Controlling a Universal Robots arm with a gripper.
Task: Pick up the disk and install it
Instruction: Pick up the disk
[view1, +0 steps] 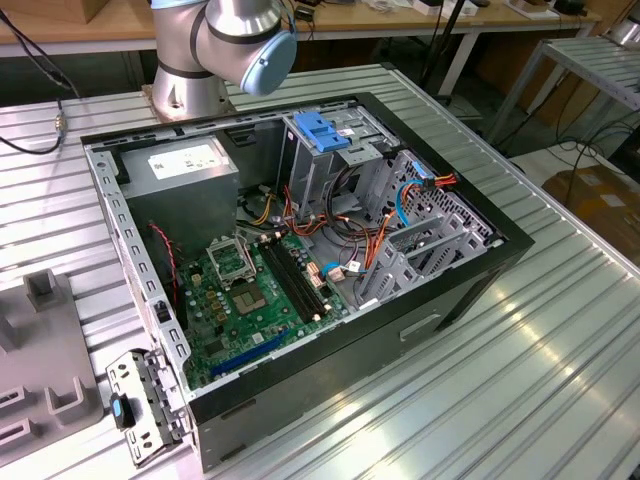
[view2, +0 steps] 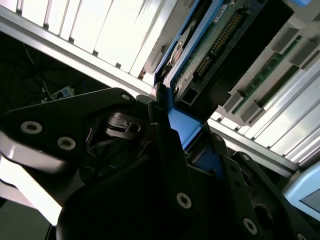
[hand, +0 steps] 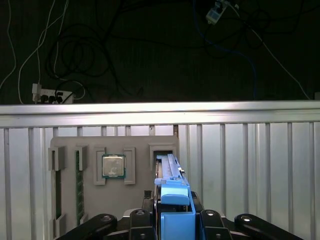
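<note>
The disk (hand: 169, 170) stands on edge at a slot of a grey parts tray (hand: 140, 145), with a blue plastic carrier (hand: 175, 192) clipped around it. My gripper (hand: 175, 216) is shut on the disk, one black finger (hand: 142, 219) on each side of the blue carrier. In the second wrist view the disk's green circuit board (view2: 220, 40) faces the camera, and the gripper (view2: 176, 131) pinches the disk's blue-edged end. In the exterior view the open computer case (view1: 460, 290) lies on the table, with the arm's base (view1: 220, 50) behind it.
Inside the case are a drive cage with a blue top (view1: 325, 130), a grey power-supply box (view1: 185, 165) and the motherboard (view1: 250, 290). The tray also holds a processor chip (hand: 113, 166) and a memory stick (hand: 78, 185). The slatted table's edge (hand: 160, 109) runs just beyond the tray.
</note>
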